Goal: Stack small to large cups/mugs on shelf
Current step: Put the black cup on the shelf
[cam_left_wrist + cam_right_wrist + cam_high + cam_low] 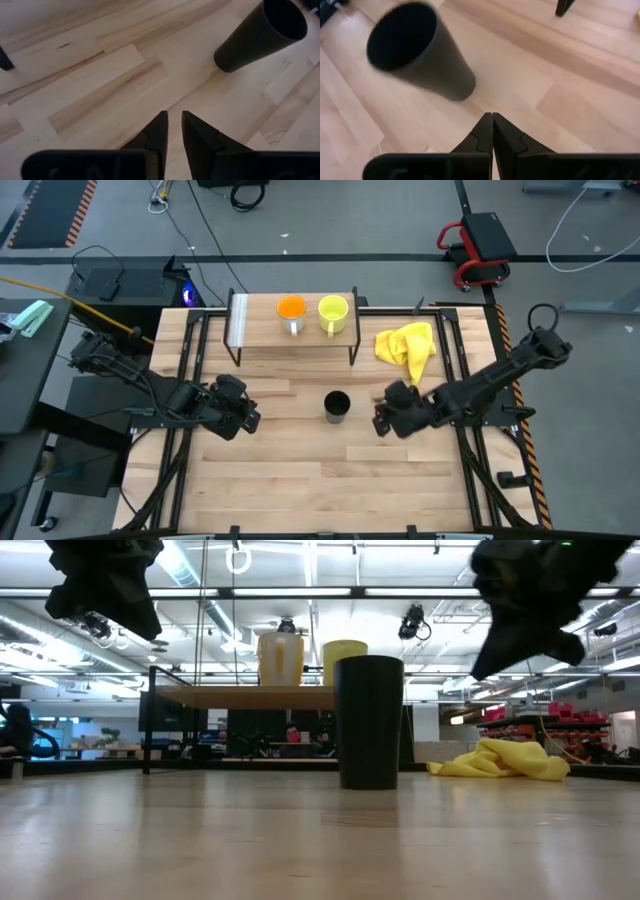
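Observation:
A tall black cup [337, 406] stands upright on its base on the tabletop at mid-table; it also shows in the low view [370, 720]. An orange-inside mug [291, 309] and a yellow-green mug [333, 311] stand side by side on the low wooden shelf [255, 320] at the far side. My left gripper [252, 418] hovers above the table to the cup's left, empty, its fingers [160, 130] shut but for a narrow slit. My right gripper [380, 420] hovers to the cup's right, shut and empty [492, 116].
A crumpled yellow cloth [408, 345] lies on the table to the right of the shelf, beyond my right arm. The shelf's black legs [352, 350] stand on the table behind the cup. Bare tabletop lies toward the near edge [330, 490].

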Controlling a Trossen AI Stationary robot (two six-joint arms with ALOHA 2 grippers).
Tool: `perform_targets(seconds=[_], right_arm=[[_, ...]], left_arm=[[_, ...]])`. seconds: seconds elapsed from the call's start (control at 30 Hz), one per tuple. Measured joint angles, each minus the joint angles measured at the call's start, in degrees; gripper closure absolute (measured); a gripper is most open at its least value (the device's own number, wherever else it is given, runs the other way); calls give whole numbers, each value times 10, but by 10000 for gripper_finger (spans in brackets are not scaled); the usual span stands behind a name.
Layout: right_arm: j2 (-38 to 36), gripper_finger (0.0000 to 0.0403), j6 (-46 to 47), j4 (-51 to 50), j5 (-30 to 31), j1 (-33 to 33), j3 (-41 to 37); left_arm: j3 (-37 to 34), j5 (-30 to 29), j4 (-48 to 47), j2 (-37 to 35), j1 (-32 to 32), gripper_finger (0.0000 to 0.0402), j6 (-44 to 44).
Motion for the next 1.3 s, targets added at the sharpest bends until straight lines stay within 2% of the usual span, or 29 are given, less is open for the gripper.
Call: perform_targets(seconds=[0.13,0.23,0.3,0.37,0.43,0.57,0.7,0.87,1.03,1.17,1.3], right_arm=[[0,394,9,37,48,37,-29],[14,394,12,42,43,55,-48],[30,397,86,48,61,63,-60],[48,400,132,109,123,76,-78],[63,399,107,174,166,90,-95],[84,398,70,249,173,87,-118],[107,400,50,322,164,71,-136],[133,400,-47,426,119,21,-137],[141,401,-78,432,101,-18,-129],[141,401,-128,470,34,-43,-128],[141,401,-139,495,28,-54,-128]], left_arm=[[0,0,-2,0,0,335,14],[0,0,-2,0,0,334,14],[0,0,-2,0,0,336,14],[0,0,-2,0,0,339,14],[0,0,-2,0,0,341,13],[0,0,-1,0,0,344,14],[0,0,-1,0,0,341,14],[0,-9,-2,0,0,338,13],[0,-9,-2,0,0,344,8],[0,-9,-2,0,0,346,5],[0,-9,-2,0,0,339,4]])
